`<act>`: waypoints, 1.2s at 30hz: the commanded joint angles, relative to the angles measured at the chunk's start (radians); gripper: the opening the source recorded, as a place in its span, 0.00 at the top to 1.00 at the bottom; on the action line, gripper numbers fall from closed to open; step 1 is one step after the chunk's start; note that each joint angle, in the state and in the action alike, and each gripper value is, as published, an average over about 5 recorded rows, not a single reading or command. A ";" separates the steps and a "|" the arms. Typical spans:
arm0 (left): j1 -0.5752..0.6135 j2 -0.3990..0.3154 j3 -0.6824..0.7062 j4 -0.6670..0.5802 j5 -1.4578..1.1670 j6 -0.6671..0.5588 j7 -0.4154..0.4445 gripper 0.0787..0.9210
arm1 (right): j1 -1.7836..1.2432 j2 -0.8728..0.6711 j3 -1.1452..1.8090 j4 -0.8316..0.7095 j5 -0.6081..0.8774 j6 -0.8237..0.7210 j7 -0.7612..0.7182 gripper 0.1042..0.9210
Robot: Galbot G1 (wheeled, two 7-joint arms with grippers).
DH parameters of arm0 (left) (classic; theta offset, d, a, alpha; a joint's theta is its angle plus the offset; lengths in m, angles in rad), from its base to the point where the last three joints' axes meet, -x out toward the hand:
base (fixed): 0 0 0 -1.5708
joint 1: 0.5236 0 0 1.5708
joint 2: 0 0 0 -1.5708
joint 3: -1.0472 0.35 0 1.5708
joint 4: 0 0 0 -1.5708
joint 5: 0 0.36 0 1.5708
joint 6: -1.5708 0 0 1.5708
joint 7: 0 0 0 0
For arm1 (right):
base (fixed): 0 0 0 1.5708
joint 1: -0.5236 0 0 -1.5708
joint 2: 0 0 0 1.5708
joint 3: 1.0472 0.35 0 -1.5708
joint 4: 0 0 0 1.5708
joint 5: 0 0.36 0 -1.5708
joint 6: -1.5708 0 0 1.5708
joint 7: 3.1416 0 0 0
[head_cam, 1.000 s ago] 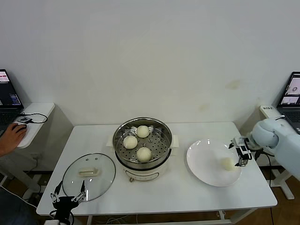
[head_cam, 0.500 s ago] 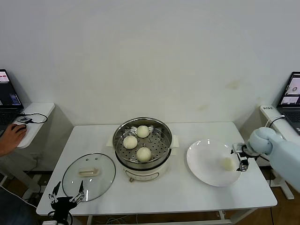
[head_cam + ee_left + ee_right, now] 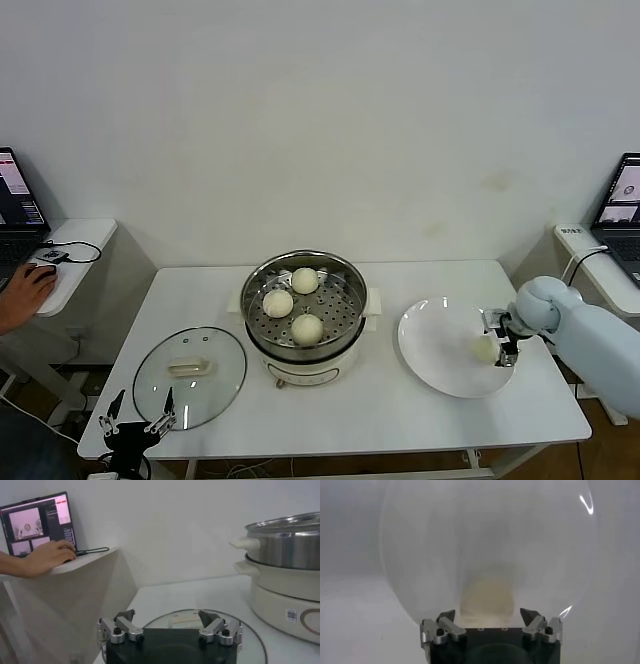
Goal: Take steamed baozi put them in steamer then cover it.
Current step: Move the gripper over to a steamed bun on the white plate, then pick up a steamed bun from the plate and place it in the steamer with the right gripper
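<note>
Three steamed baozi (image 3: 307,328) lie in the steamer (image 3: 345,268) at the table's centre. A fourth baozi (image 3: 484,350) rests on the white plate (image 3: 435,345) to the right. My right gripper (image 3: 497,343) is low over the plate's right edge. In the right wrist view the baozi (image 3: 487,597) sits between the open fingers of that gripper (image 3: 488,615), a small gap showing on each side. The cover (image 3: 190,365) lies flat at the table's front left. My left gripper (image 3: 135,425) hangs open just off that corner, facing the cover (image 3: 200,627) and the steamer (image 3: 285,580).
A side table (image 3: 75,250) on the left carries a laptop (image 3: 15,205), with a person's hand (image 3: 25,290) on a mouse. Another laptop (image 3: 625,200) stands at the far right. The table's front edge (image 3: 340,440) runs close below the plate and the cover.
My right gripper has slid in over the plate's edge and now straddles the baozi there. The left gripper has shifted slightly at the front left corner.
</note>
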 commanded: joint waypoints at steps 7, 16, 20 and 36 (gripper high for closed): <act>0.003 -0.001 -0.003 -0.002 0.002 -0.002 -0.002 0.12 | 0.008 0.026 -0.003 -0.017 -0.005 -0.003 -0.010 0.34; 0.004 0.002 -0.004 -0.012 0.003 -0.003 -0.002 0.12 | 0.086 -0.024 -0.053 0.048 0.060 -0.026 -0.028 0.39; -0.001 0.003 0.000 -0.016 0.003 0.000 0.000 0.12 | 0.196 -0.059 -0.130 0.106 0.130 -0.050 -0.034 0.39; -0.011 0.001 0.019 -0.020 -0.012 -0.014 0.008 0.12 | 0.856 0.177 -0.568 0.207 0.605 -0.231 0.051 0.37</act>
